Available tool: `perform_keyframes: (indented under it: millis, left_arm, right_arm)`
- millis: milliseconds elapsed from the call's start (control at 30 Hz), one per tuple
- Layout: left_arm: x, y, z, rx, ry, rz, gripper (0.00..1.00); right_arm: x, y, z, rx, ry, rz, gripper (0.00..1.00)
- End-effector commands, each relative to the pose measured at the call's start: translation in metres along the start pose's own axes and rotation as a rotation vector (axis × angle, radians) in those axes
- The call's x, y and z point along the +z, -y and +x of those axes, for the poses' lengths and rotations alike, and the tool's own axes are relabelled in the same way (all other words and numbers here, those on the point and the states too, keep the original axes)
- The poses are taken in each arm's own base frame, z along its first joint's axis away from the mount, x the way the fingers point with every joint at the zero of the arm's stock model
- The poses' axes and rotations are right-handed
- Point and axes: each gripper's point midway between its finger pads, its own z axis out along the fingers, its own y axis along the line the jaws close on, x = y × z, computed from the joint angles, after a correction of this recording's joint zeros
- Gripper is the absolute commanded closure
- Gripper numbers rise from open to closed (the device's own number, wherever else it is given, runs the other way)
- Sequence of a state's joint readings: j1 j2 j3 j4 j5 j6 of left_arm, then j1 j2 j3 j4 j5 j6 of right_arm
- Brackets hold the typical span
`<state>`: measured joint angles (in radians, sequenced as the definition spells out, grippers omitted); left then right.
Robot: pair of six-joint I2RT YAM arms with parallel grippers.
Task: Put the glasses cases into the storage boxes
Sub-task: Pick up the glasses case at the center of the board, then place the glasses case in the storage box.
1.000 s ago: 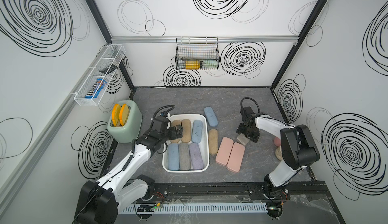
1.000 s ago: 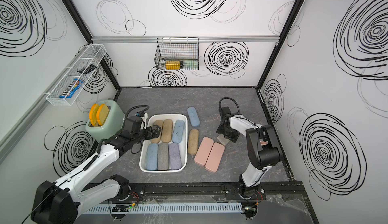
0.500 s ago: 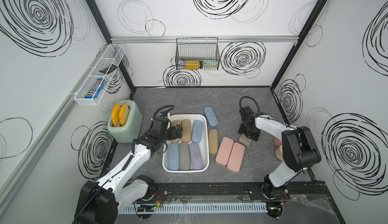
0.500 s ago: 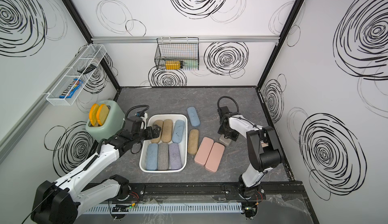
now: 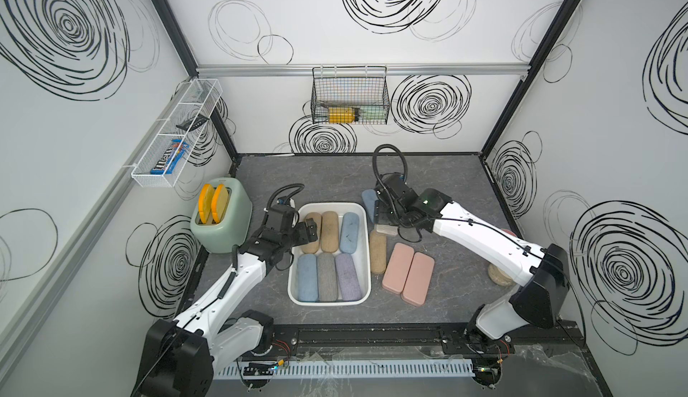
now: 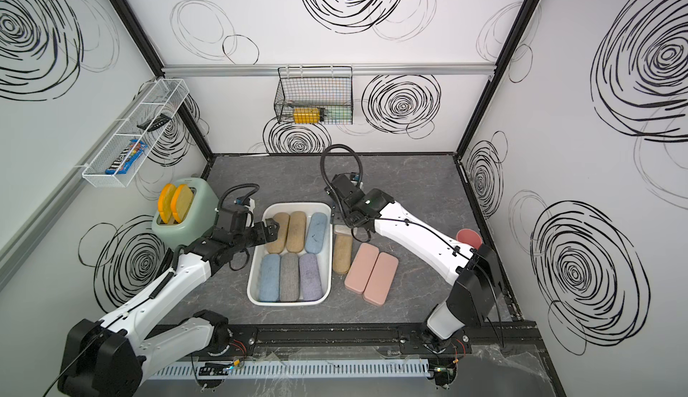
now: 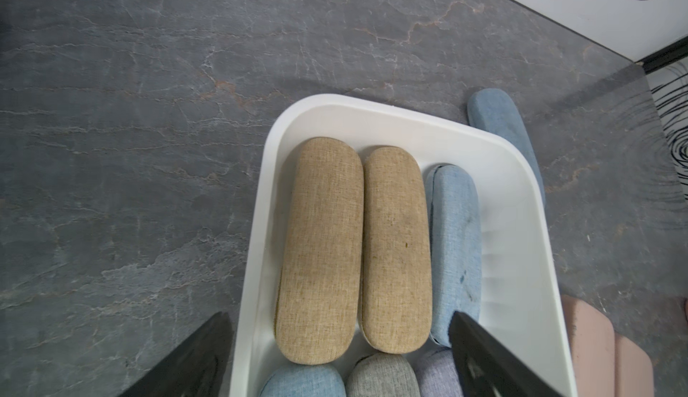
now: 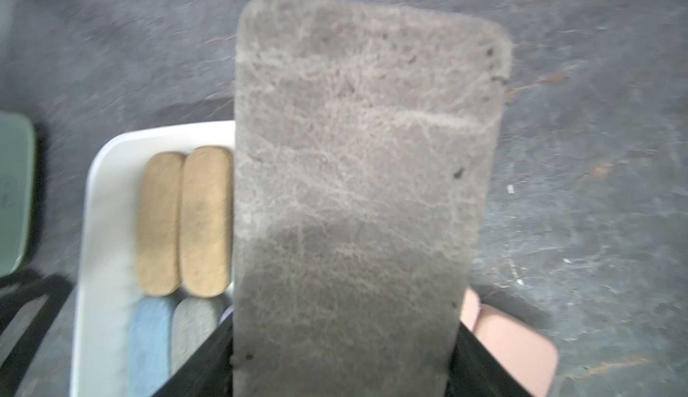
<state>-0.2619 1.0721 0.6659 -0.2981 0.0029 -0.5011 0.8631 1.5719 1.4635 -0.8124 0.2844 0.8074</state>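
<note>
The right arm has swung in from the right side of the picture toward the centre. The flat grey-beige rounded-rectangle glasses case [image 8: 357,145], which lay on the dark stone-patterned table [image 5: 335,179] to the right of the two flat pink cases [image 5: 398,268], is gone from that spot. The right end effector [image 8: 344,365] now has it clamped between its black jaws near one short end, the rest sticking out ahead. In both top views it hangs at mid-frame, just right of the upper right corner of the large white plastic storage bin [image 5: 329,302]. It sits above the far end of the tan fabric case [image 5: 378,253] lying on the table beside the rim, so it isn't over the bin yet. The left arm has hardly budged: the left end effector [image 5: 309,232] hovers over the bin's upper left corner, jaws spread and nothing between them. Six fabric cases [image 5: 327,276] in tan, blue, grey and lilac already cover the bin floor, so I'd guess this one has to land on top of them. Still out on the table are the tan one, the pink pair and a blue fabric case [image 7: 497,121] beyond the bin's corner.
</note>
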Motion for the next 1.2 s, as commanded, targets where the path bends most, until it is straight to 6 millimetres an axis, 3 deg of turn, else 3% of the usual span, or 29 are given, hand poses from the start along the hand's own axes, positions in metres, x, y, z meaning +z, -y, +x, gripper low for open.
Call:
perform_keyframes:
  millis: [0,67,167,367,633,933,1167]
  left_arm:
    - [-0.007,-0.005,-0.02,-0.03,0.065,-0.028,0.05]
    - [-0.008,-0.009,-0.022,-0.037,0.073,-0.041,0.05]
    - [-0.008,-0.02,-0.025,-0.049,0.08,-0.094,0.06]
    - [-0.009,-0.039,-0.031,-0.102,0.097,-0.154,0.08]
    - [-0.011,-0.044,-0.035,-0.117,0.108,-0.165,0.09]
    - [-0.006,-0.043,-0.033,-0.129,0.092,-0.145,0.09]
    - [-0.007,-0.044,-0.034,-0.13,0.097,-0.152,0.1]
  right_arm:
    - [0.001,-0.055,0.009,-0.042,-0.018,-0.103,0.49]
    - [0.011,-0.088,0.023,-0.089,-0.061,-0.143,0.49]
    - [0.029,-0.116,0.042,-0.115,-0.12,-0.138,0.5]
    - [0.074,-0.146,0.071,-0.111,-0.234,-0.134,0.51]
    - [0.108,-0.16,0.075,-0.09,-0.298,-0.173,0.51]
    - [0.127,-0.175,0.073,-0.09,-0.313,-0.197,0.51]
    - [0.143,-0.173,0.069,-0.05,-0.337,-0.199,0.5]
